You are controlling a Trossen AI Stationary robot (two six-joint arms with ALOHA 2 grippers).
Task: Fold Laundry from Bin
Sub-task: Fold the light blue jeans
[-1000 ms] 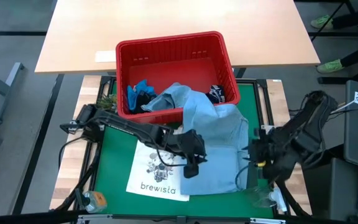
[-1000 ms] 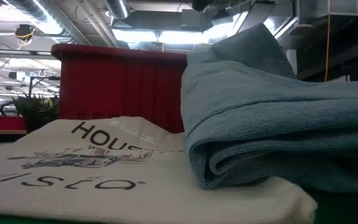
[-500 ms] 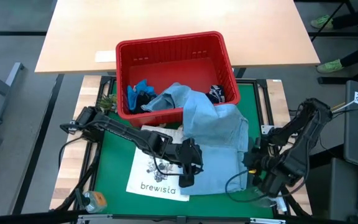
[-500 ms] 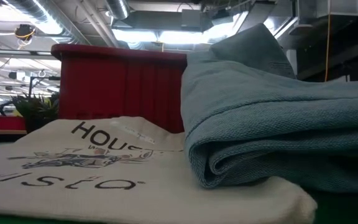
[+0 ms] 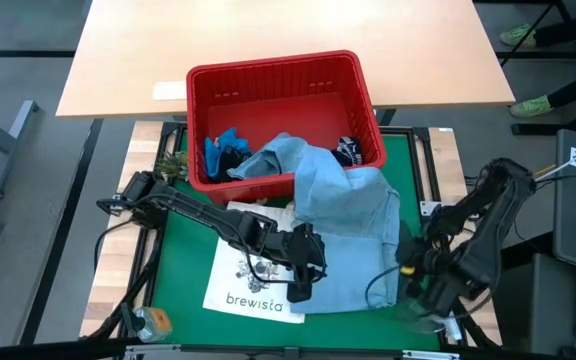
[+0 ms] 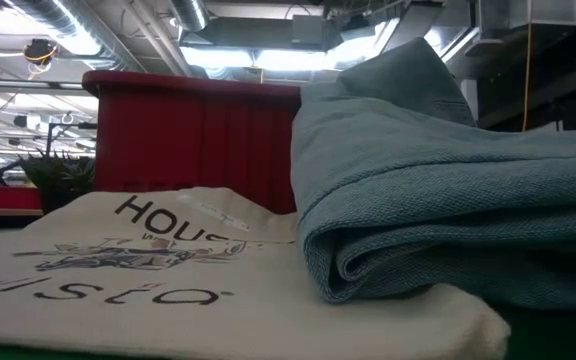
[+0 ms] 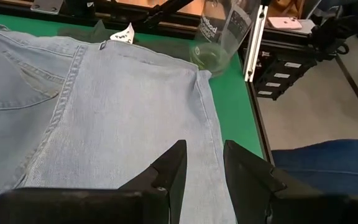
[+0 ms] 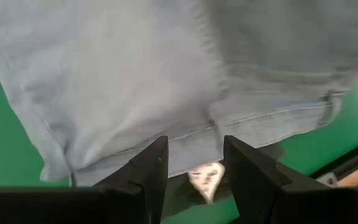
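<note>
Since a second ago my left gripper (image 5: 300, 292) has stayed over the left side of the light blue denim shirt (image 5: 353, 215), and my right gripper (image 5: 418, 300) has dropped toward the near right corner. That shirt spills out of the red bin (image 5: 273, 72) over its front rim and runs lengthways down the green mat (image 5: 183, 260) toward me, its left edge overlapping the white tote bag (image 5: 243, 285). My left fingers (image 7: 169, 168) stand slightly apart, empty, hovering well above the denim with the hem edge lying ahead and to one side of them. My right fingers (image 8: 151, 168) are likewise parted and hold nothing, the hem and a small white tag (image 8: 205, 177) showing between them. Each arm sits nearest its own corner, so I judge the next pinch falls on the near hem, one corner apiece
</note>
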